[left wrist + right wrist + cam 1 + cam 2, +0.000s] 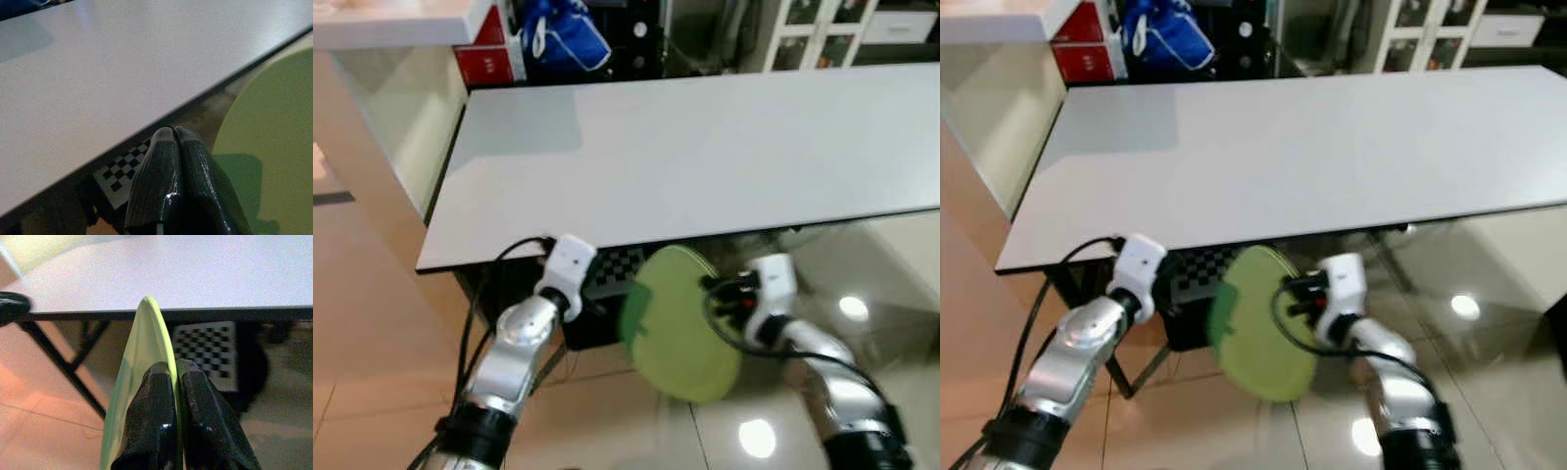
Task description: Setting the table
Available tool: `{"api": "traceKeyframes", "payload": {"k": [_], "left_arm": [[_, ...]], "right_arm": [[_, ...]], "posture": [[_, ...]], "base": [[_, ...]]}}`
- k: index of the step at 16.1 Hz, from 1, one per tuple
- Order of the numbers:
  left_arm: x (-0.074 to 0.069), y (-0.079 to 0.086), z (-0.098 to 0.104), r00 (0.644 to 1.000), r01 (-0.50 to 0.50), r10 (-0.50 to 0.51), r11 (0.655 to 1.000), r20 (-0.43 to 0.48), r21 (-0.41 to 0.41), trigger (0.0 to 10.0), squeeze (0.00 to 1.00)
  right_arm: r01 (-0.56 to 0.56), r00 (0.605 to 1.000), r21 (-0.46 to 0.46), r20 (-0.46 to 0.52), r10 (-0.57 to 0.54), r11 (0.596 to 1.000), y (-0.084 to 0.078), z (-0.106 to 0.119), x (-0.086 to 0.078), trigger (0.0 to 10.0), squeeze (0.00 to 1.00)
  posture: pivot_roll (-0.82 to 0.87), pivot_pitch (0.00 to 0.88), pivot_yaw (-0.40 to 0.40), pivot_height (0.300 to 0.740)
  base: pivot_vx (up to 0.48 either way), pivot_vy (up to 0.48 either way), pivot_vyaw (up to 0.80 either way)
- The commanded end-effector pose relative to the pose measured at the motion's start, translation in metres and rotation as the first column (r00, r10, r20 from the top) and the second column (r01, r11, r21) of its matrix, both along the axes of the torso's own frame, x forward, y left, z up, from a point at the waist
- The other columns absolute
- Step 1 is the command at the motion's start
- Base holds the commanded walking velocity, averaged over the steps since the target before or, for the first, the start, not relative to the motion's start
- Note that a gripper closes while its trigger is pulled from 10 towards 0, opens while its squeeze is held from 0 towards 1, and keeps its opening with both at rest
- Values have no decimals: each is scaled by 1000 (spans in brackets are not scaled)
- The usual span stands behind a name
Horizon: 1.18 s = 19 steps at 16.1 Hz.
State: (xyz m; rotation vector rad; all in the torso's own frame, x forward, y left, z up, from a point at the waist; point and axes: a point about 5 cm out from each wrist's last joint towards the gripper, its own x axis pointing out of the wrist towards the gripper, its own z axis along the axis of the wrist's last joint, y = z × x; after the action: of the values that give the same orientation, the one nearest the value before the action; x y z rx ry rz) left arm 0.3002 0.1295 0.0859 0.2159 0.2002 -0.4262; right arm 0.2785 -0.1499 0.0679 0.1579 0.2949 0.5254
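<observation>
From the head, a long white flat table (705, 147) fills the middle, with shiny tan floor tiles (372, 323) at 7 o'clock. The round light green plate (680, 328) stands on edge below the table's near edge.

At the left wrist, the left gripper (174, 133) has its fingers pressed together, holding nothing.

At the right wrist, the right gripper (175, 368) pinches the plate's rim.

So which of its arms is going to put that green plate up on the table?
Probably the right. The right gripper is clamped on the green plate by its rim, just below the white table edge. The left gripper is shut, beside the plate, holding nothing.
</observation>
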Motion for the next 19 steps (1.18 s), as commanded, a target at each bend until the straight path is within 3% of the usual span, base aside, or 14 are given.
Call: {"api": "traceKeyframes", "payload": {"k": [1, 10, 12, 14, 19], "left_arm": [[3, 2, 6, 1000, -13, 14, 1000, 20, -10, 10000, 0], [6, 4, 10, 997, -50, 51, 999, 52, -17, 10000, 0], [5, 3, 9, 997, -53, 54, 998, 46, -23, 10000, 0], [5, 3, 9, 997, -53, 54, 998, 46, -24, 10000, 0], [7, 5, 10, 996, -82, 84, 995, 34, -53, 10000, 0]], "right_arm": [[3, 999, 2, 54, -3, 1000, -1, 12, 6, 10000, 0], [8, 997, 21, 73, -10, 1000, 0, 18, 9, 10000, 0], [144, 979, 273, 97, -176, 951, -10, 51, 27, 10000, 0], [243, 954, 422, 60, -294, 874, -26, 66, 40, 10000, 0], [375, 922, 448, -84, -379, 812, -43, 45, 41, 10000, 0]], "posture": [[39, 0, 26, 740], [41, 0, 23, 740], [41, 0, 23, 740], [41, 0, 24, 740], [44, 0, 22, 740]], "base": [[480, 0, 0], [72, 0, 0], [0, 0, 0], [0, 0, 0], [0, 0, 0]]}}
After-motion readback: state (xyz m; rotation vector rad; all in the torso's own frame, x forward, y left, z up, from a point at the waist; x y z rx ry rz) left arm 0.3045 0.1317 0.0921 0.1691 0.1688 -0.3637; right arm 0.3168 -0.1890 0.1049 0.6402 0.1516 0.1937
